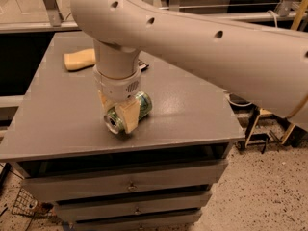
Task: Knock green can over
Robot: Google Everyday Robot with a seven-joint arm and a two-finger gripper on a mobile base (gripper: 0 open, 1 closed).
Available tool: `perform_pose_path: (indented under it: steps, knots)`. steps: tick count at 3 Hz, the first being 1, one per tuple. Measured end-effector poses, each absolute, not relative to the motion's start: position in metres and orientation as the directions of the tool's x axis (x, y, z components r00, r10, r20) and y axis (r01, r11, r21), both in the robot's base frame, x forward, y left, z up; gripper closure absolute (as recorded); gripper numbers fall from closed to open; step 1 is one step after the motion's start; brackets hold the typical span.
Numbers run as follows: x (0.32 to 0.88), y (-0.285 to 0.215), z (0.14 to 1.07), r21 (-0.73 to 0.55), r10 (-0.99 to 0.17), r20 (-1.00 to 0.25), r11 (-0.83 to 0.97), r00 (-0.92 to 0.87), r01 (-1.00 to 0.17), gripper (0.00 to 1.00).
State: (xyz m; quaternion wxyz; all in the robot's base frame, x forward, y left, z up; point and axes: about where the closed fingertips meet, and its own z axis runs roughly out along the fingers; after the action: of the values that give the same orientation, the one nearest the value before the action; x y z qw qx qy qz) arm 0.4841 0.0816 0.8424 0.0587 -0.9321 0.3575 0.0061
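Green can (143,104) lies on its side near the front edge of the grey bench (192,105), its silver top pointing front-left. The tool (117,115) comes straight down over it, with its tan fingers (129,118) opening around the can's middle. A yellow sponge (79,59) rests at the bench's far left, well apart.

We have only 1 view, set high before the counter (53,124) and tilted steeply down across its top, with the drawer fronts (130,186) facing us. The arm (216,47) passes close to the lens, filling the upper right. The tool (118,113) sits mid-frame near the counter's front edge, opening around the green can (142,105)
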Motion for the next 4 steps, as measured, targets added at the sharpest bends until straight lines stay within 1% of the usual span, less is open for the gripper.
perform_pose_path:
  steps: [1,2,3,4]
  knots:
    - [0.484,0.082,0.842,-0.109,-0.665,-0.052,-0.738,0.745,-0.666,0.21]
    - [0.484,0.083,0.843,-0.111,-0.664,-0.051,-0.738,0.746,-0.665,0.00]
    - [0.488,0.074,0.845,-0.124,-0.661,-0.037,-0.741,0.749,-0.660,0.00]
    - [0.499,0.056,0.851,-0.140,-0.661,-0.017,-0.742,0.751,-0.656,0.00]
